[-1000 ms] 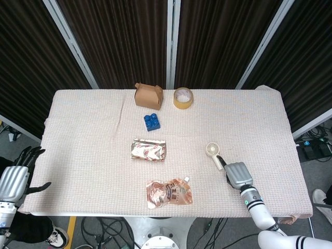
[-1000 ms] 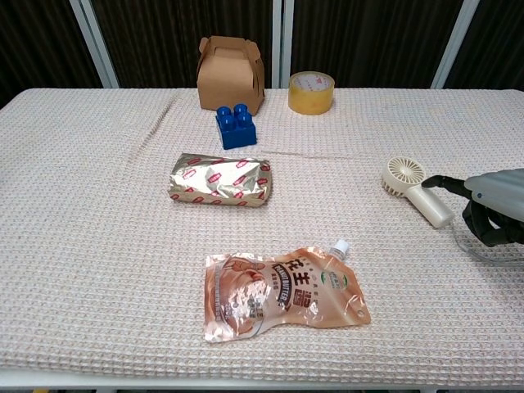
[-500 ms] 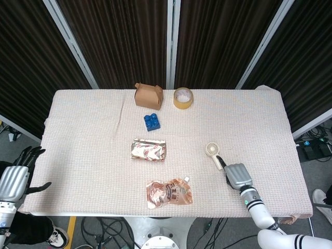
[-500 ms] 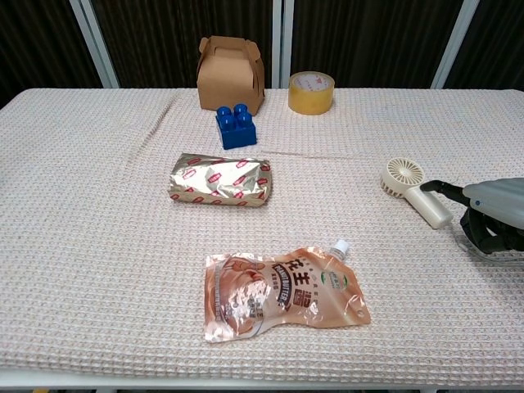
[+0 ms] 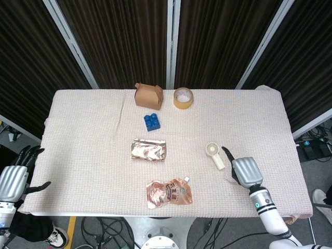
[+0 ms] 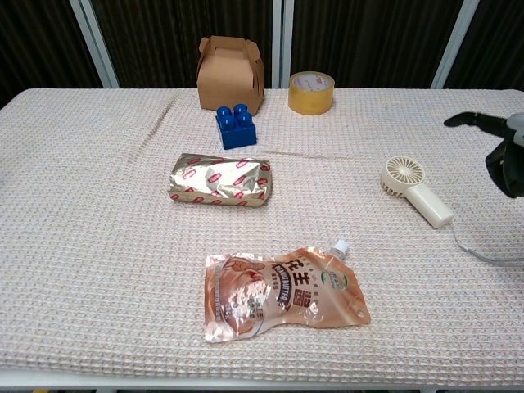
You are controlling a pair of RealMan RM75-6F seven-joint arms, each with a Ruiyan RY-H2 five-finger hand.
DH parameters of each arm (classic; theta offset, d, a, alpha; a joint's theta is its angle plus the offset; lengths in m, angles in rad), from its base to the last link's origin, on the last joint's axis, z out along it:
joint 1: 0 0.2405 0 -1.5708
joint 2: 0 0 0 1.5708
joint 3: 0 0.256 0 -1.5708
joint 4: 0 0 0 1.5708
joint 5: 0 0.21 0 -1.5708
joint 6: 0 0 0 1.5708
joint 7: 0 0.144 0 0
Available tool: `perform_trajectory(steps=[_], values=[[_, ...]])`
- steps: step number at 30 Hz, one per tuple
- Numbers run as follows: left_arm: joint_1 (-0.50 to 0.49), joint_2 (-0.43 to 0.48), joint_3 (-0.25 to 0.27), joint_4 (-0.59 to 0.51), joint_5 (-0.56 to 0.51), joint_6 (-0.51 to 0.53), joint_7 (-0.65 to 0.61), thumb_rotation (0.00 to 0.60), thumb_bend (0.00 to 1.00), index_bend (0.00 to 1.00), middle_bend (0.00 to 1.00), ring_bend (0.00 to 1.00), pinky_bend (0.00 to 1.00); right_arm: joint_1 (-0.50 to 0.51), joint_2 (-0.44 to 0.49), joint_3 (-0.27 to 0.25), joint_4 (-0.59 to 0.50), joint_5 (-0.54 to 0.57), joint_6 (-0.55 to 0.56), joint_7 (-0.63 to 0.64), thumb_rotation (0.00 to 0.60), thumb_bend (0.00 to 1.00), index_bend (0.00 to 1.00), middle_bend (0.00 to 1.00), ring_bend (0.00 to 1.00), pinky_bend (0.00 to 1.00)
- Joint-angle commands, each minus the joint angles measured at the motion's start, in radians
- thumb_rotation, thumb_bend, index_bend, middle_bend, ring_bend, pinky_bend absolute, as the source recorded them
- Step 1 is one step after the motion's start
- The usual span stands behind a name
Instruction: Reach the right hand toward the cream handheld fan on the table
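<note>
Chest view crops the right hand [image 6: 506, 151] at the edge; fingers [image 5: 226, 152] apart, empty, beside the fan [image 5: 214, 155].

- Fan [image 6: 416, 189]: cream.
- Building block [image 6: 235, 125]: blue.
- Carton [image 6: 231, 74]: brown.
- Tape roll [image 6: 311, 92]: yellow.
- Pouch [image 6: 282, 295]: copper with printed label.
- Packet [image 6: 219, 180]: silver, red markings.
- Counter [image 6: 82, 205]: cream waffle-weave cloth.

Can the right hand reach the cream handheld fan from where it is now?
Probably yes. The right hand hovers just beside the cream handheld fan, not touching it, and nothing lies between them on the cloth.
</note>
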Motion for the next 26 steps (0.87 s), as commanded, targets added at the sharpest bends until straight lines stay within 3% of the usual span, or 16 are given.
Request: perform_trajectory(steps=[1, 7, 9, 11, 13, 15, 17, 26], values=[[0.0, 0.002, 0.001, -0.006, 0.002, 0.0, 0.007, 0.6, 0.0, 0.14, 0.1, 0.03, 0.24, -0.093, 0.022, -0.014, 0.132, -0.288, 0.239, 0.355, 0.6, 1.0, 0.09, 0.92, 0.85, 0.75], [-0.001, 0.007, 0.001, -0.031, 0.008, 0.005, 0.032, 0.6, 0.0, 0.14, 0.1, 0.03, 0.24, -0.199, 0.033, -0.025, 0.318, -0.351, 0.426, 0.457, 0.6, 0.98, 0.11, 0.89, 0.81, 0.72], [0.001, 0.01, 0.003, -0.041, 0.008, 0.006, 0.042, 0.6, 0.0, 0.14, 0.1, 0.03, 0.24, -0.24, 0.038, -0.037, 0.372, -0.332, 0.448, 0.49, 0.6, 0.84, 0.1, 0.66, 0.57, 0.51], [0.003, 0.015, 0.004, -0.051, 0.008, 0.007, 0.051, 0.6, 0.0, 0.14, 0.1, 0.03, 0.24, -0.278, 0.061, -0.043, 0.397, -0.268, 0.421, 0.436, 0.6, 0.52, 0.03, 0.23, 0.16, 0.13], [0.004, 0.019, 0.004, -0.06, 0.009, 0.01, 0.056, 0.6, 0.0, 0.14, 0.1, 0.03, 0.24, -0.302, 0.07, -0.032, 0.401, -0.225, 0.42, 0.389, 0.6, 0.29, 0.0, 0.03, 0.0, 0.0], [0.006, 0.021, 0.003, -0.067, 0.008, 0.012, 0.061, 0.6, 0.0, 0.14, 0.1, 0.03, 0.24, -0.32, 0.072, -0.025, 0.403, -0.202, 0.415, 0.415, 0.6, 0.16, 0.0, 0.0, 0.0, 0.0], [0.004, 0.026, 0.002, -0.073, 0.005, 0.007, 0.064, 0.6, 0.0, 0.14, 0.1, 0.03, 0.24, -0.33, 0.074, -0.011, 0.402, -0.182, 0.409, 0.421, 0.6, 0.11, 0.0, 0.0, 0.0, 0.0], [0.008, 0.014, 0.001, -0.052, 0.006, 0.017, 0.047, 0.6, 0.0, 0.14, 0.1, 0.03, 0.24, -0.337, 0.036, 0.031, 0.408, -0.21, 0.453, 0.376, 0.6, 0.11, 0.0, 0.0, 0.0, 0.0]])
